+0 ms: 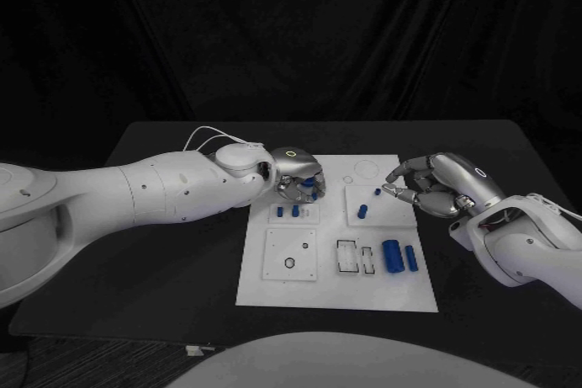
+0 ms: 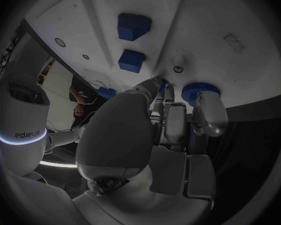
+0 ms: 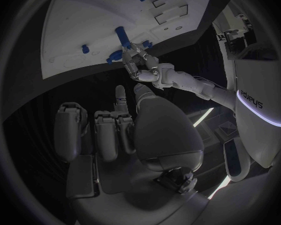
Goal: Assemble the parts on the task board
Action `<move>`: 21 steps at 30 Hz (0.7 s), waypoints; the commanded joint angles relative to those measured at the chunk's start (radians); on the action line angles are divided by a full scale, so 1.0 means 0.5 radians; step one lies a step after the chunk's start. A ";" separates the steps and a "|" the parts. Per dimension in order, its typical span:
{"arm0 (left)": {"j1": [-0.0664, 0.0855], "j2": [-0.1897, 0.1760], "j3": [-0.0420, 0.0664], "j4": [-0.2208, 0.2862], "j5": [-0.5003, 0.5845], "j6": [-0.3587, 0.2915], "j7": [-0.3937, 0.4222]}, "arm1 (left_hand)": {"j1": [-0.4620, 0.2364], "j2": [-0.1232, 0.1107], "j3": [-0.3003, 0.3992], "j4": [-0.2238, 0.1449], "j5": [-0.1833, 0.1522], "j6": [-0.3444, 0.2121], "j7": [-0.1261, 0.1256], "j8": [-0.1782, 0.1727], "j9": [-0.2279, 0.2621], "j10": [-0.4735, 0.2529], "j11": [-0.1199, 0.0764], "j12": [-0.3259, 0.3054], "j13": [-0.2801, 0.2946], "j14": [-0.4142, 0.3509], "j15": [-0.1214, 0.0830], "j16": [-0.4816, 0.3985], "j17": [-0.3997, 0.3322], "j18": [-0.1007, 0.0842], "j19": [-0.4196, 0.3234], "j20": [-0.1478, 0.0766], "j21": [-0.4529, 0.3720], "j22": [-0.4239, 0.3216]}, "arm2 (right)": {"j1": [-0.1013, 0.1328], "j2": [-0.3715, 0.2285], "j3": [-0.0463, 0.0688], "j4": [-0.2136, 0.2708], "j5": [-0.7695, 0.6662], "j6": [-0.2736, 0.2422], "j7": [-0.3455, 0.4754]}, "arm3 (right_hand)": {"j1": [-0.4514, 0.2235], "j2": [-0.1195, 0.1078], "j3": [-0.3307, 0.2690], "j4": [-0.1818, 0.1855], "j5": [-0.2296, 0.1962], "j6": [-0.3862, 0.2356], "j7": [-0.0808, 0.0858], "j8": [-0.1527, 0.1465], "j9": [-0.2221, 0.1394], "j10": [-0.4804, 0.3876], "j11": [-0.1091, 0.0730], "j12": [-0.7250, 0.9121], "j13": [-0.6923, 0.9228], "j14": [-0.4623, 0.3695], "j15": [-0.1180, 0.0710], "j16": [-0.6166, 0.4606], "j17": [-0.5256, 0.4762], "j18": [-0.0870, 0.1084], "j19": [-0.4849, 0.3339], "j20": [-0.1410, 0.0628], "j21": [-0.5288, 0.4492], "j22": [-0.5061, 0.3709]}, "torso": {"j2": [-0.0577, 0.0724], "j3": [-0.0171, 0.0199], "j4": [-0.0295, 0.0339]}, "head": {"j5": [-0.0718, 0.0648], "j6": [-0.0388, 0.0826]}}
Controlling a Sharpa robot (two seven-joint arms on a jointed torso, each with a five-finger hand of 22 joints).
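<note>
Your left hand (image 1: 298, 176) grasped a blue part (image 1: 310, 186) over the board's (image 1: 337, 294) far left, right hand (image 1: 427, 184) curled on nothing (far right edge), two cylinders (image 1: 393, 254) lay near right.

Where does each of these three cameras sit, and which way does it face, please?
Head view: on the robot's head, looking down at the black table and the white task board; both white arms and silver hands show.
Left wrist view: behind the left hand, facing the board; its fingers hold a small blue part.
Right wrist view: behind the right hand, facing the board's edge.
Shared: the head and right wrist views both show the left hand on the board.
</note>
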 commanded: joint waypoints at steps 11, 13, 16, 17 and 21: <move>-0.017 0.012 0.001 -0.015 0.000 -0.100 0.122 | 0.047 0.070 0.037 -0.047 0.060 0.189 0.005 0.096 0.041 0.138 -0.027 0.078 0.042 0.008 -0.023 0.010 0.011 0.011 0.010 -0.004 0.033 0.292 | -0.003 -0.012 0.001 0.011 0.008 0.032 -0.051 | -0.007 -0.006 0.001 -0.003 0.011 0.010 0.001 -0.011 -0.003 0.209 -0.010 0.007 0.527 0.200 -0.015 -0.012 0.489 -0.006 0.067 -0.010 -0.018 0.412 | 0.002 -0.0001 0.000 | 0.003 0.000; -0.017 0.007 0.001 -0.009 0.000 -0.132 0.140 | 0.056 0.076 0.037 -0.059 0.078 0.216 0.007 0.111 0.049 0.166 -0.028 0.084 0.045 0.010 -0.026 0.007 0.003 0.009 0.014 -0.008 0.040 0.294 | -0.003 -0.012 0.001 0.011 0.009 0.034 -0.053 | -0.007 -0.006 0.002 -0.002 0.011 0.011 0.001 -0.011 -0.003 0.209 -0.010 0.007 0.527 0.199 -0.015 -0.014 0.484 -0.005 0.065 -0.010 -0.023 0.410 | 0.002 -0.0001 -0.001 | 0.006 0.000; -0.018 -0.004 0.001 0.005 0.000 -0.171 0.155 | 0.058 0.071 0.035 -0.068 0.087 0.221 0.015 0.113 0.051 0.188 -0.024 0.071 0.038 0.008 -0.025 -0.006 -0.019 0.009 0.013 -0.009 0.036 0.292 | -0.003 -0.010 0.001 0.010 0.010 0.038 -0.056 | -0.007 -0.005 0.002 -0.002 0.011 0.011 0.001 -0.011 -0.003 0.209 -0.010 0.007 0.527 0.198 -0.015 -0.017 0.479 -0.003 0.062 -0.010 -0.030 0.408 | 0.003 -0.0013 -0.002 | 0.009 0.000; -0.018 -0.011 0.001 0.013 0.000 -0.186 0.158 | 0.059 0.071 0.035 -0.069 0.088 0.219 0.016 0.112 0.051 0.189 -0.023 0.066 0.035 0.006 -0.025 -0.010 -0.026 0.010 0.013 -0.009 0.035 0.292 | -0.003 -0.009 0.001 0.009 0.010 0.040 -0.057 | -0.007 -0.005 0.002 -0.002 0.011 0.011 0.001 -0.011 -0.003 0.209 -0.010 0.007 0.527 0.198 -0.014 -0.019 0.477 -0.002 0.060 -0.010 -0.035 0.406 | 0.002 -0.0013 -0.002 | 0.008 0.000; -0.018 -0.048 0.001 0.059 0.000 -0.244 0.167 | 0.058 0.066 0.033 -0.072 0.078 0.219 0.023 0.111 0.051 0.201 -0.018 0.056 0.029 0.009 -0.024 -0.011 -0.027 0.008 0.016 -0.009 0.039 0.293 | -0.004 -0.008 0.001 0.007 0.012 0.047 -0.059 | -0.007 -0.005 0.002 -0.002 0.011 0.011 0.001 -0.011 -0.003 0.209 -0.010 0.007 0.527 0.197 -0.014 -0.021 0.473 -0.001 0.058 -0.010 -0.039 0.405 | 0.000 -0.0002 0.001 | 0.005 0.000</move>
